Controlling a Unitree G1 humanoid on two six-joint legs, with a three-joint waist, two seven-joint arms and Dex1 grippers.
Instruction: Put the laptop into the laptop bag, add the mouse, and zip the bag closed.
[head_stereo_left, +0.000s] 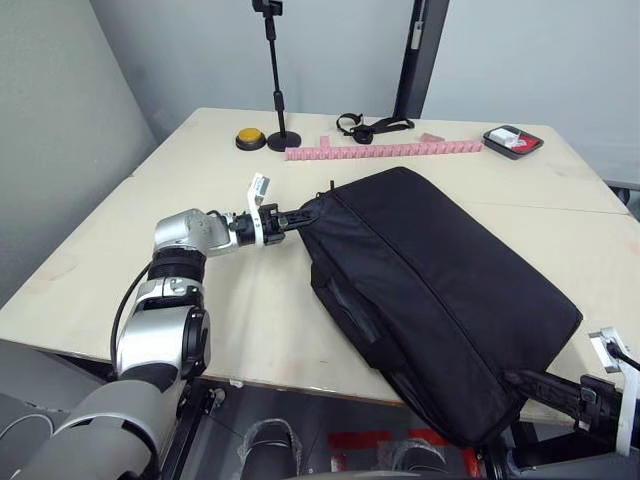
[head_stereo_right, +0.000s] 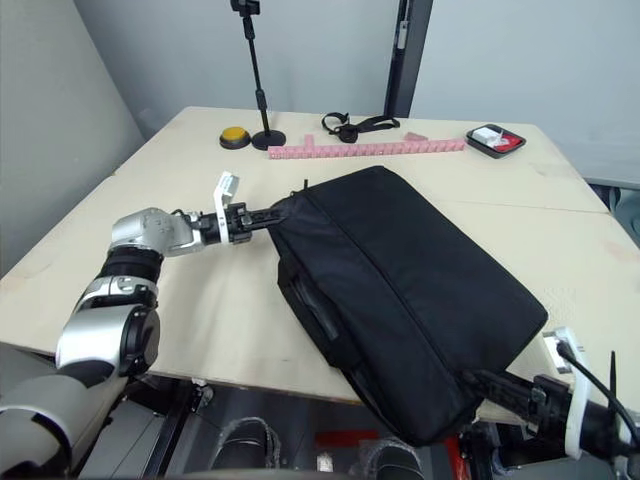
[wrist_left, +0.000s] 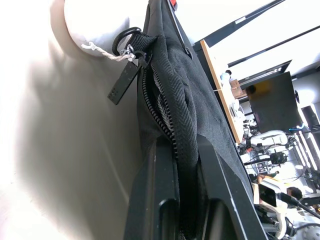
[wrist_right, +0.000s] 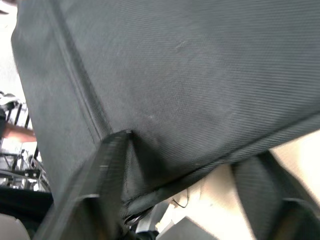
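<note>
The black laptop bag (head_stereo_left: 440, 290) lies flat and diagonal on the pale table, its near right corner hanging over the front edge. At the bag's far left corner, my left gripper (head_stereo_left: 295, 218) is shut on the fabric beside the zip. In the left wrist view the zip pull (wrist_left: 122, 82), with a black tab and white cord, sits just beyond the fingers (wrist_left: 160, 190). My right gripper (head_stereo_left: 535, 385) is at the overhanging corner, and its fingers (wrist_right: 105, 180) press into the bag's fabric. The laptop and the mouse are hidden or out of view.
Along the table's back stand a black camera stand (head_stereo_left: 277, 90), a yellow button (head_stereo_left: 250, 138), a pink notched strip (head_stereo_left: 385, 150), a black strap (head_stereo_left: 372, 126) and a small black tray (head_stereo_left: 513, 141). The table's front edge (head_stereo_left: 290, 385) runs just under the bag.
</note>
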